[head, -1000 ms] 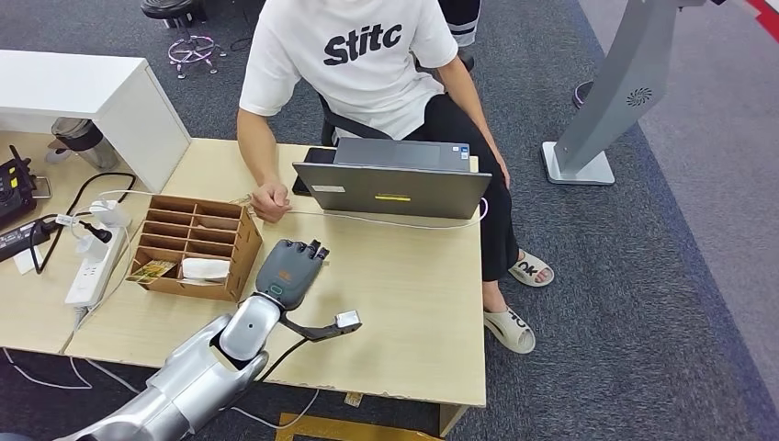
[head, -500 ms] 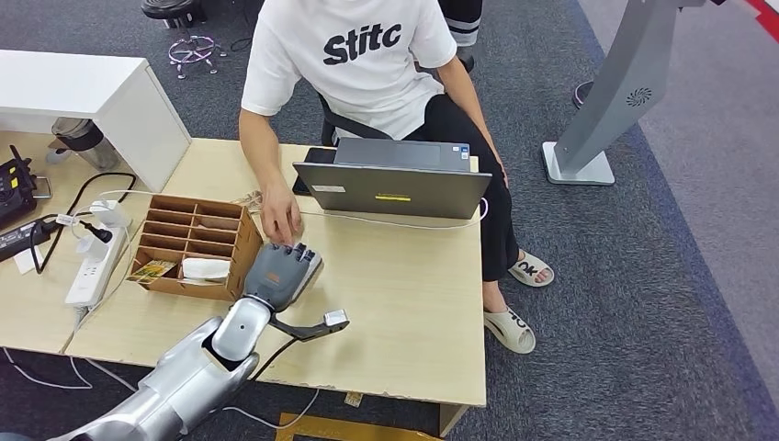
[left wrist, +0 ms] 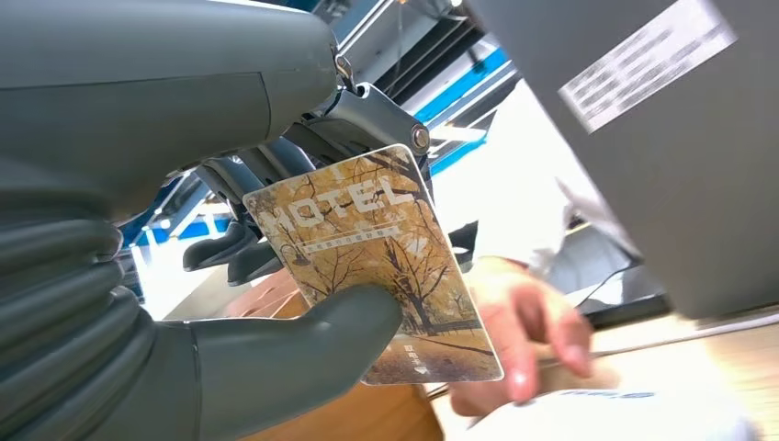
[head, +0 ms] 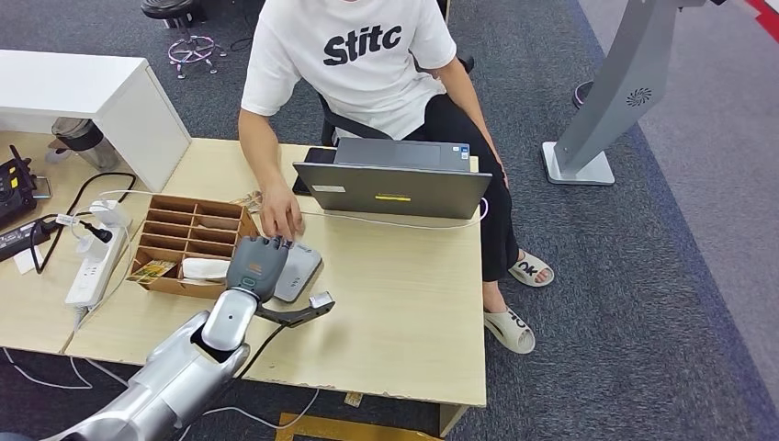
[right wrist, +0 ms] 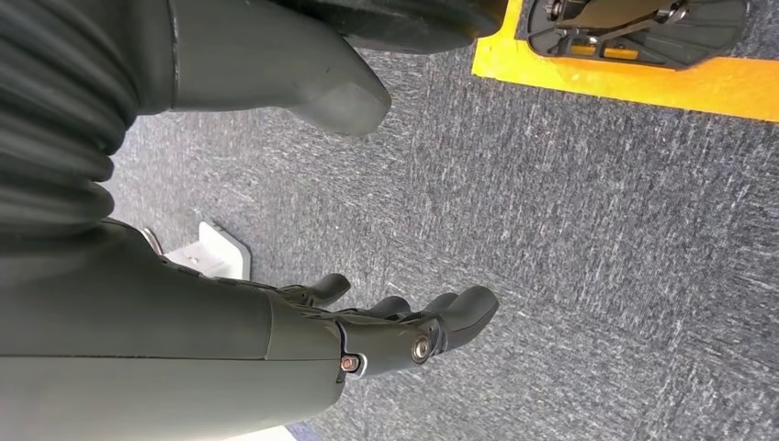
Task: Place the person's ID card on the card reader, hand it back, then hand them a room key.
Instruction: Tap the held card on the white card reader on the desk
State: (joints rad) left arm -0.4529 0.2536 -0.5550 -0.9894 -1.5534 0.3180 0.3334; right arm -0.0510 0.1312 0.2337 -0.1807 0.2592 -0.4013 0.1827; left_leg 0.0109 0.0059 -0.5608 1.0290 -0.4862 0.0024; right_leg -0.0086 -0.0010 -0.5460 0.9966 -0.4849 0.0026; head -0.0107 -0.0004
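My left hand [head: 258, 265] hovers over the table between the wooden organizer and the grey-white card reader [head: 301, 267]. The left wrist view shows it pinching a room key card [left wrist: 367, 243], printed with autumn trees and the word HOTEL, between thumb [left wrist: 303, 340] and fingers. The person's hand [head: 280, 220] reaches down to the far edge of the reader; its fingers [left wrist: 528, 335] show just past my card. Whether an ID card lies under them I cannot tell. My right hand [right wrist: 395, 335] hangs over grey carpet, fingers loosely apart and holding nothing.
A wooden compartment organizer [head: 162, 231] stands left of my hand, with cards in its front slots. An open laptop [head: 390, 188] sits in front of the seated person. A power strip [head: 92, 266] and cables lie at the table's left. Bare tabletop [head: 404, 303] lies to the right.
My left hand has drawn back to the left, toward the organizer, uncovering the card reader. The person's hand has come from the table's far side down to the reader.
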